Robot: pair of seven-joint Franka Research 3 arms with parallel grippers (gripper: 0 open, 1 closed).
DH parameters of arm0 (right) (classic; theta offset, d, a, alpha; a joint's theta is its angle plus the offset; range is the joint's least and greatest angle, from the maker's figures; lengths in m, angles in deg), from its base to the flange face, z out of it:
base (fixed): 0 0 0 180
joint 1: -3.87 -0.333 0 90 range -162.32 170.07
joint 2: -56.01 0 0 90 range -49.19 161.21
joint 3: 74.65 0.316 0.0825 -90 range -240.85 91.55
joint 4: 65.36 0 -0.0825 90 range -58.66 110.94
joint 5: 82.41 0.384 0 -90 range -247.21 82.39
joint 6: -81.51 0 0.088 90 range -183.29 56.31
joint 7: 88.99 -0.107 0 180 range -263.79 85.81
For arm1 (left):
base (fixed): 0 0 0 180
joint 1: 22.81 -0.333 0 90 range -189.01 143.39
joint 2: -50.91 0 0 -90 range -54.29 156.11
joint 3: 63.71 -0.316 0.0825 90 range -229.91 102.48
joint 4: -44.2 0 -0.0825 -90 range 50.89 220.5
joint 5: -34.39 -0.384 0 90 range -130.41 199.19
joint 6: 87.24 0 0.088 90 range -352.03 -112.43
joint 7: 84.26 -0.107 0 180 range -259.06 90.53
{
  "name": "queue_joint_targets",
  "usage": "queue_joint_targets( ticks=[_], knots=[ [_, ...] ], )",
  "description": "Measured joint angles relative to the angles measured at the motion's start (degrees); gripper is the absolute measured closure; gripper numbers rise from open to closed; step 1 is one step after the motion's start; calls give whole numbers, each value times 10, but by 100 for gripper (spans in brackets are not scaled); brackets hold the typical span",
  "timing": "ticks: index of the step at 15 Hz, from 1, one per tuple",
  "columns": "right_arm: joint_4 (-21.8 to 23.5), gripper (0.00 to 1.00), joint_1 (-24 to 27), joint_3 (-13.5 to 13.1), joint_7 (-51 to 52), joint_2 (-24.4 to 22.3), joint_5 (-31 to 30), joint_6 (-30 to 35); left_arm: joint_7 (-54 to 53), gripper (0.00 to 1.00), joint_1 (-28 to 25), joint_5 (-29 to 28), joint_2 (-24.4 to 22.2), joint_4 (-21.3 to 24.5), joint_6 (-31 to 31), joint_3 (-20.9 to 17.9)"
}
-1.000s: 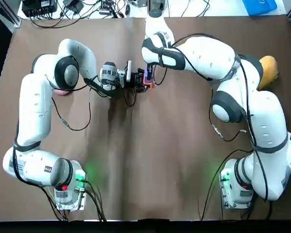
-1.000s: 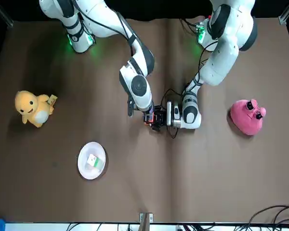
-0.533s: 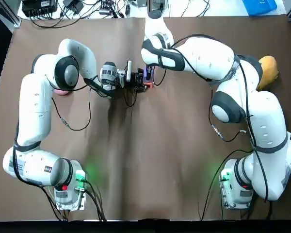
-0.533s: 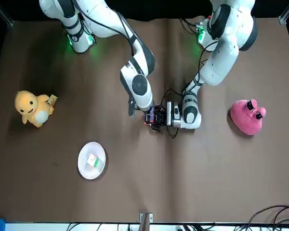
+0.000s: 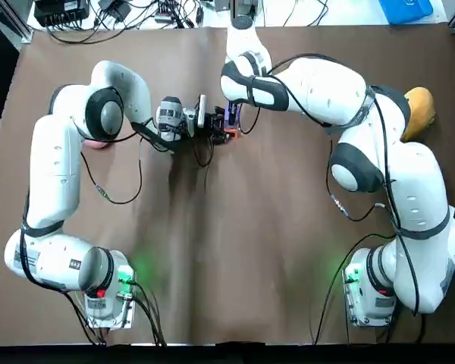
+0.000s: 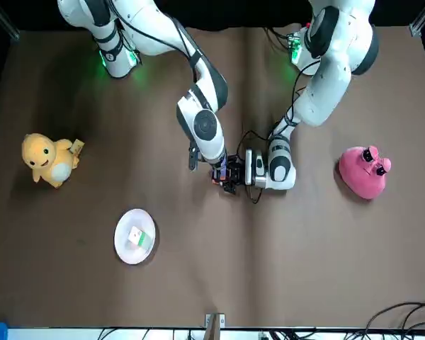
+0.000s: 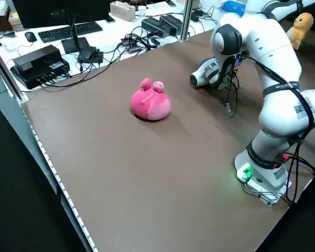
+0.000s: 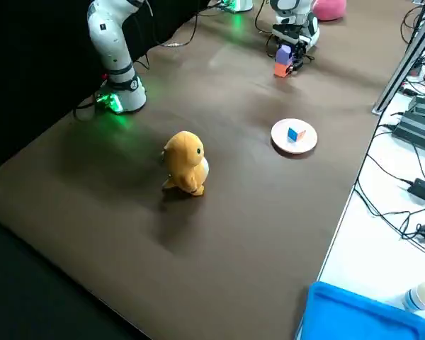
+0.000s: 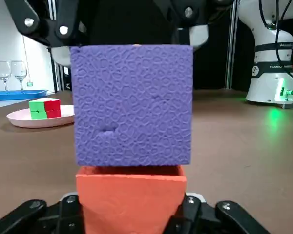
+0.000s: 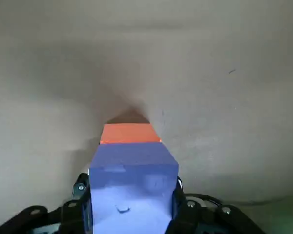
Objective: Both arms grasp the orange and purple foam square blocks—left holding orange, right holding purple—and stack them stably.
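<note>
The purple foam block [image 9: 132, 105] rests on top of the orange foam block [image 9: 132, 200], their faces roughly aligned. My left gripper [image 5: 217, 126] reaches in sideways, low over the table, and is shut on the orange block [image 8: 281, 69]. My right gripper [image 5: 232, 114] comes down from above and is shut on the purple block [image 10: 133, 178], with the orange block [image 10: 131, 133] showing just beyond it. In the front view the stack [image 6: 224, 177] lies between the two wrists near the table's middle.
A pink plush [image 6: 365, 172] lies beside the left arm. A yellow duck plush [image 6: 48, 159] stands on the right arm's side. A white plate [image 6: 124, 244] with a small coloured cube sits on the far part of the table.
The right gripper has brought the purple block slightly closer over the orange block, hiding more of it from above. The left arm has stayed put.
</note>
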Motion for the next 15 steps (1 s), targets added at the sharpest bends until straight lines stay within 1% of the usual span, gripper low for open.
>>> queue_joint_targets(
  ticks=[11,12,13,14,15],
  knots=[
    [0,41,0,0,-8,1,0,-1,0,41,0,0,0,0,0,0],
    [0,38,0,0,-8,1,0,-1,0,41,0,0,0,0,0,0],
    [0,31,0,0,-8,2,0,0,0,41,0,0,0,0,0,0],
    [0,27,0,0,-9,3,0,0,0,41,0,0,0,0,0,0],
    [0,27,0,0,-9,4,0,0,0,41,0,0,0,0,0,0]
  ],
)
